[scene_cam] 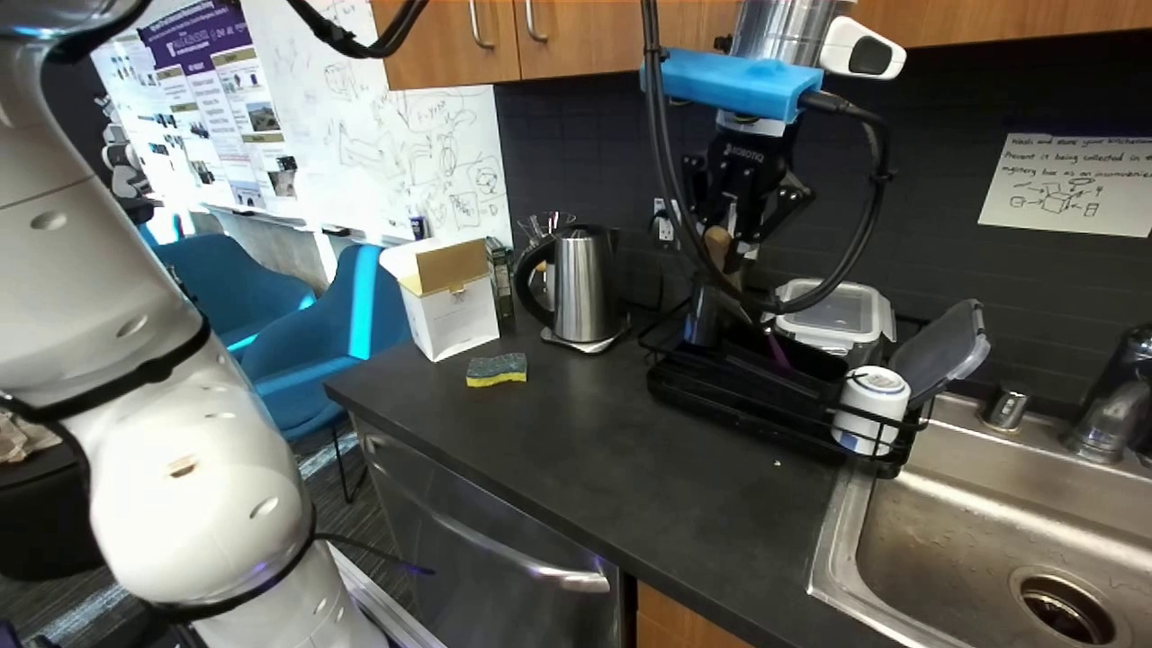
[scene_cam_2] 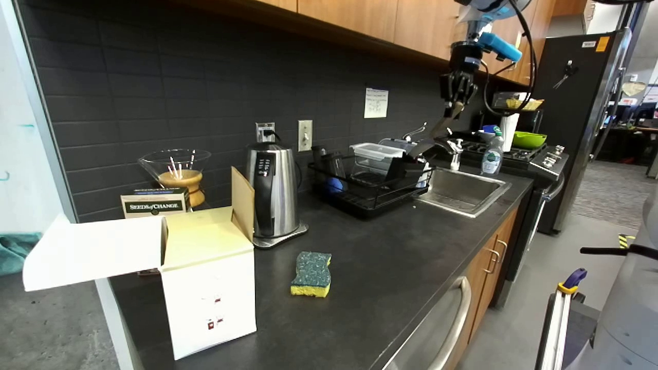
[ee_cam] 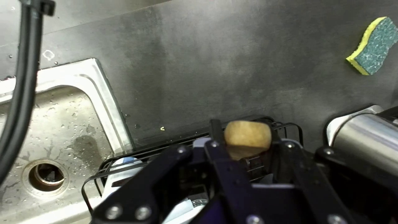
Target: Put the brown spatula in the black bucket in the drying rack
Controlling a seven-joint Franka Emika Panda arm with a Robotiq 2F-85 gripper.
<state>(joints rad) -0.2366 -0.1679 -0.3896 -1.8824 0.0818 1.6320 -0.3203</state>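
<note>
Drying rack (ee_cam: 186, 140) partly hidden, kettle (ee_cam: 370, 141) cropped in wrist view

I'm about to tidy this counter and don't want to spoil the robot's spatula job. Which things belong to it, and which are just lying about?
For the job:
- spatula, in the gripper
- bucket
- rack

Just lying about:
- sponge
- kettle
- white box
- soap bottle

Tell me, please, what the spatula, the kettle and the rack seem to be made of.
Spatula: probably wood, matte; its tan handle end shows no shine.
Kettle: likely steel, satin; its grey body has bright vertical streaks.
Rack: perhaps coated metal, dull black; its wires are thin, but plastic is possible.
</note>
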